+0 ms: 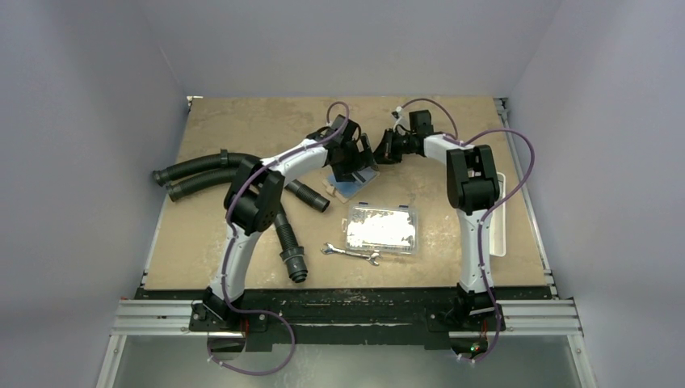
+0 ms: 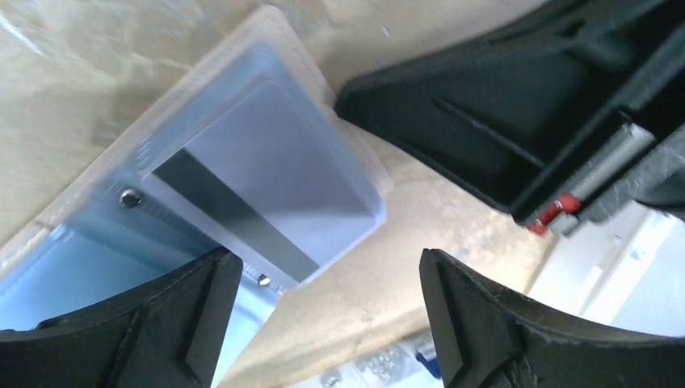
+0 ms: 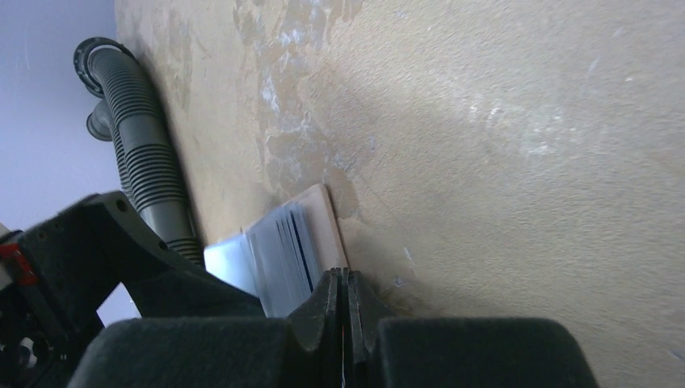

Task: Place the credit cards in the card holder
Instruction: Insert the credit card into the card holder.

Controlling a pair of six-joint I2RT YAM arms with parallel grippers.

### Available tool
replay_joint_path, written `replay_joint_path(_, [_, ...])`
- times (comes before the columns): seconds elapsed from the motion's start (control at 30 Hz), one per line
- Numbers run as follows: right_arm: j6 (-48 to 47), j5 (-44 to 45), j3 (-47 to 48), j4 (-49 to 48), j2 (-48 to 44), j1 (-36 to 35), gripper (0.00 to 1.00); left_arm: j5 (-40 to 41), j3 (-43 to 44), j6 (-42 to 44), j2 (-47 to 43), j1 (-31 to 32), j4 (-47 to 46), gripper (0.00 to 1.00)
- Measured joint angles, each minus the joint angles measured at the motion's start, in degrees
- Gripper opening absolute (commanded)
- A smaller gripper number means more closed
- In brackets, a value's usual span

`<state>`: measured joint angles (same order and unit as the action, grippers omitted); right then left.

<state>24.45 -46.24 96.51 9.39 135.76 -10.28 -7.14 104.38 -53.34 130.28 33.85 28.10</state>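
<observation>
The card holder (image 1: 353,184) lies open mid-table, grey-blue inside with a tan edge (image 3: 321,222). In the left wrist view a credit card (image 2: 275,162) with a dark stripe lies flat on the holder's blue panel (image 2: 89,267). My left gripper (image 2: 329,267) hangs open just above the holder (image 1: 355,158), nothing between its fingers. My right gripper (image 3: 341,279) is shut, its tip close to the holder's tan edge, where several card edges (image 3: 283,246) show. From above, the right gripper (image 1: 378,149) sits right beside the left one.
A clear plastic box (image 1: 381,228) and a wrench (image 1: 350,254) lie in front of the holder. Black corrugated hoses (image 1: 202,168) stretch across the left side. A white tray (image 1: 499,214) is partly behind the right arm at the right edge.
</observation>
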Motion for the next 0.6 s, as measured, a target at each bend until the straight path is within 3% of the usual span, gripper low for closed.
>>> replay_joint_path(0.17, [0.0, 0.2, 0.0, -0.2, 0.0, 0.3, 0.00, -5.3, -7.3, -4.0, -2.6, -0.5, -9.7, 0.87])
replay_joint_path(0.47, [-0.1, 0.7, 0.0, -1.3, 0.0, 0.3, 0.00, -7.9, -6.3, -7.0, -1.3, -2.6, -12.0, 0.92])
replay_joint_path(0.6, [0.0, 1.1, -0.7, -3.0, -0.2, 0.5, 0.00, -9.1, -1.3, -4.2, 0.7, -3.1, -8.7, 0.93])
